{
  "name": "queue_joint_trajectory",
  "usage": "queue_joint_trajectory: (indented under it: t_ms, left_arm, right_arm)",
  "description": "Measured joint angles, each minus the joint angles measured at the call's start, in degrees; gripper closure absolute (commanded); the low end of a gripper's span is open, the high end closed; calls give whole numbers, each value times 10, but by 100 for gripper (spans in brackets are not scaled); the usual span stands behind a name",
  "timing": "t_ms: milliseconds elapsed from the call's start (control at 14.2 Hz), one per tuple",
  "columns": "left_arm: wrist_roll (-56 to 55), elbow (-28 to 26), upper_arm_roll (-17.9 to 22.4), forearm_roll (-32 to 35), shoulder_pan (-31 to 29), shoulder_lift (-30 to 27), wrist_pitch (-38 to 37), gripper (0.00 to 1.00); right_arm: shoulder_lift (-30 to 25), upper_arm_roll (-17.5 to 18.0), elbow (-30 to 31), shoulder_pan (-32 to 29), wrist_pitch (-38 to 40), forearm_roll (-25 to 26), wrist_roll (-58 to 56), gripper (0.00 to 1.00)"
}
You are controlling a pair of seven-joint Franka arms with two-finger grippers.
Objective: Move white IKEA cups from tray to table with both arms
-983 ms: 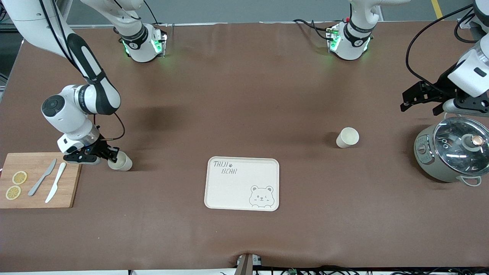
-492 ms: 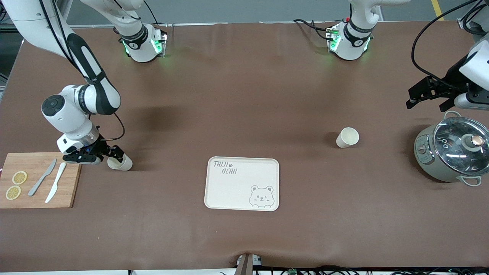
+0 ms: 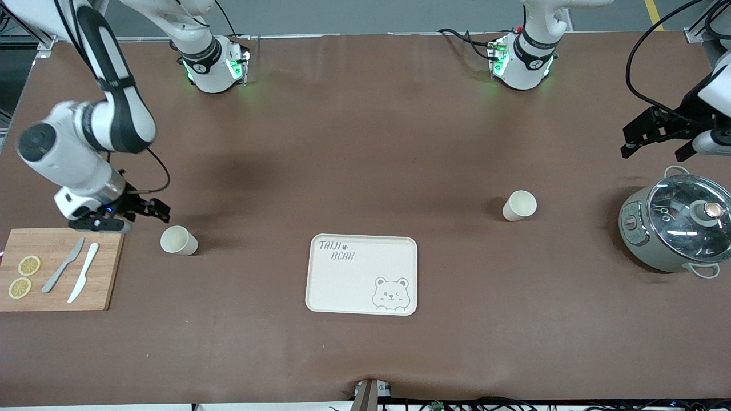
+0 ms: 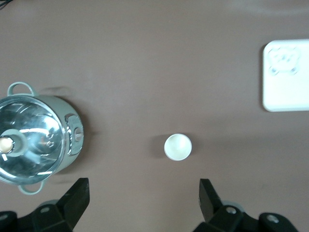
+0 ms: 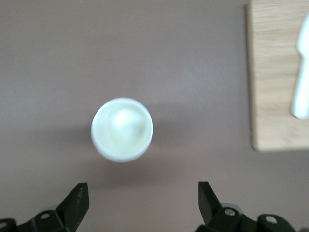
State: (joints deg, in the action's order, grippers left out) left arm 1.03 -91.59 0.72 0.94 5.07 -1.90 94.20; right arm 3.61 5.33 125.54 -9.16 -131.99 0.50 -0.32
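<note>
Cutting board of pale bamboo (image 3: 57,268), rectangular, sits nearest the front camera at the right arm's end of the table; on it lie two lemon slices (image 3: 24,276), a grey knife (image 3: 63,264) and a white knife (image 3: 83,272). Cream rectangular tray with a bear drawing (image 3: 363,274) lies at mid-table, about as near the camera as the board, nothing on it.

Small cream-white handleless cup, first of two (image 3: 179,240), stands upright on the brown table cover (image 3: 365,160) between board and tray, just beside the board's farther corner. Right wrist view shows the same cup (image 5: 122,129) from straight above, rim round, free of any contact, with the board edge (image 5: 277,72) near it.

Right gripper (image 3: 149,209) hangs above the table just beside this cup, toward the bases; jaws spread wide, holding nothing.

Second cream-white cup (image 3: 519,205) stands upright farther from the camera than the tray, toward the left arm's end. Grey-green round pot with glass lid (image 3: 674,228) stands well apart from it, at the table's left-arm end. Left wrist view: cup (image 4: 177,147) between pot (image 4: 36,140) and tray corner (image 4: 286,77).

Left gripper (image 3: 657,134) hangs over the table, farther from the bases' line than neither cup touches; it is above bare cover beside the pot, jaws wide, empty.
</note>
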Motion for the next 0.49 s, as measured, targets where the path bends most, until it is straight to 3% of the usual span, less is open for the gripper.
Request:
queue_joint_trajectory:
  t_ms: [211,492]
  left_arm:
    - [1,1,-1,14,9,12,-16,0]
    - [19,1,0,16,9,23,-34,0]
  right_arm:
    - [-89,3,-48,0,181,-2,-3,0]
    - [-143,9,-125,11,333,-4,-4,0]
